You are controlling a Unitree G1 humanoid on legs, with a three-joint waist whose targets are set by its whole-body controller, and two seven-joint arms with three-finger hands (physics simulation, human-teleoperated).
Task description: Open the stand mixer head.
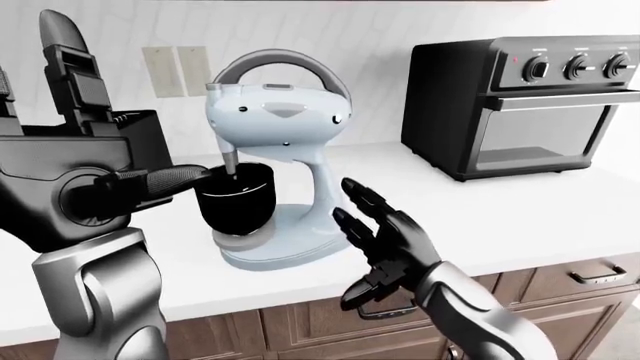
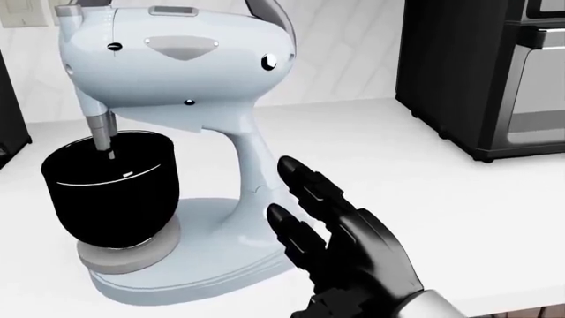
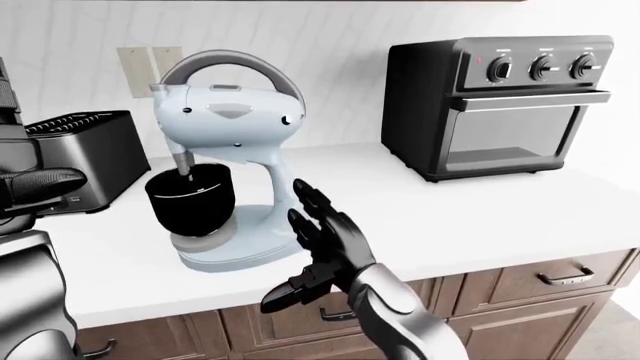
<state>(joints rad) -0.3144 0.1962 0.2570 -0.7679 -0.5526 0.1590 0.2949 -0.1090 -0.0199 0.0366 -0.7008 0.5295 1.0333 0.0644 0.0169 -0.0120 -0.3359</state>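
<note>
The white tabletop [image 3: 520,225] carries a black toaster oven [image 3: 500,105] at the far right, and left of it the pale blue stand mixer [image 1: 275,150], its head [image 2: 177,59] down over the black bowl [image 2: 110,189]. A dark toaster [image 3: 85,154] sits further left. My left hand [image 1: 90,180] is raised near the bowl, one of its fingers [image 1: 175,178] pointing at it, holding nothing. My right hand [image 2: 344,242] hovers open just beside the mixer's column, fingers spread and empty. I judge I should slide my right fingers under the head's nose, or catch its top handle [image 1: 285,64], and lift steadily so the base stays put.
</note>
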